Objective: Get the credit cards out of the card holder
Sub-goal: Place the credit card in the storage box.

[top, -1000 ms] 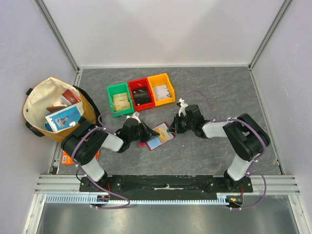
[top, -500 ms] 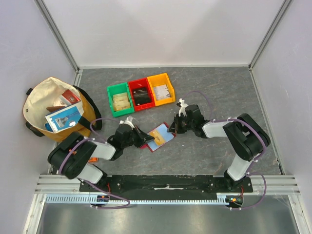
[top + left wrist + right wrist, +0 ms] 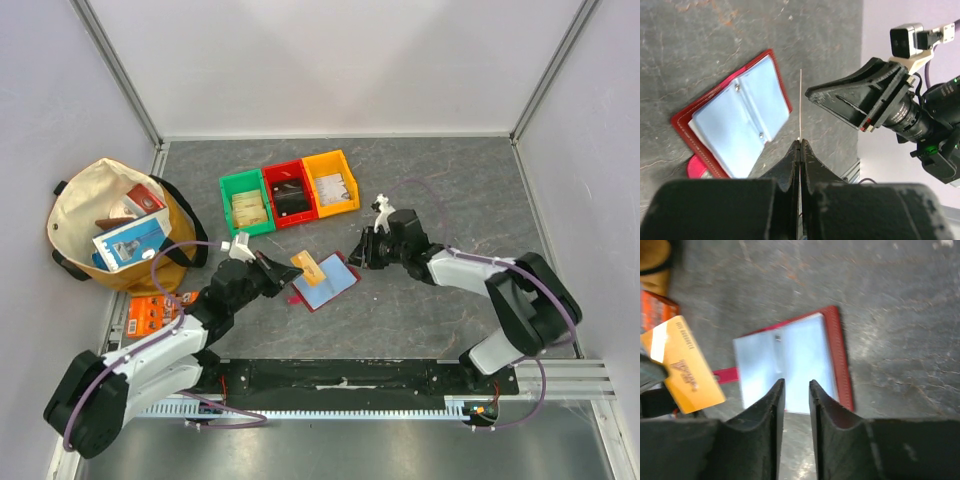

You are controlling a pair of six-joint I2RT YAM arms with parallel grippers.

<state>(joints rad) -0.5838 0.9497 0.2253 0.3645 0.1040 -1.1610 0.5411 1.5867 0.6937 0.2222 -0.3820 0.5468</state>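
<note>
Top view, centre of frame: the card holder (image 3: 330, 285) lay open on the table (image 3: 450, 190), pale sleeves up, with the dark-red cover showing round its edges.

Your left gripper (image 3: 288, 270) was closed tight on an orange card (image 3: 311, 265). In the left wrist view the fingers (image 3: 790, 160) met with only the card's thin edge between them, and the card showed edge-on as a pale line. The card was out of the sleeves. In the top view it sat at the holder's upper-left corner. In the right wrist view it was apart from the holder, to its left.

Your right gripper (image 3: 362, 252) sat just beside the holder's upper-right end. Its jaws stood a little apart with a narrow gap and gripped nothing; the right wrist view showed the sleeves through that gap. Whether its fingertips touched the holder, you could not tell from these views.

A red tab (image 3: 725, 374) stuck out from the holder's left side in the right wrist view.

Upper centre: three bins (image 3: 285, 168) in a row, green, red and yellow, well apart from the holder.

Left edge: a cloth bag (image 3: 75, 200) with boxes in it, and an orange packet (image 3: 150, 313) below it on the table.
</note>
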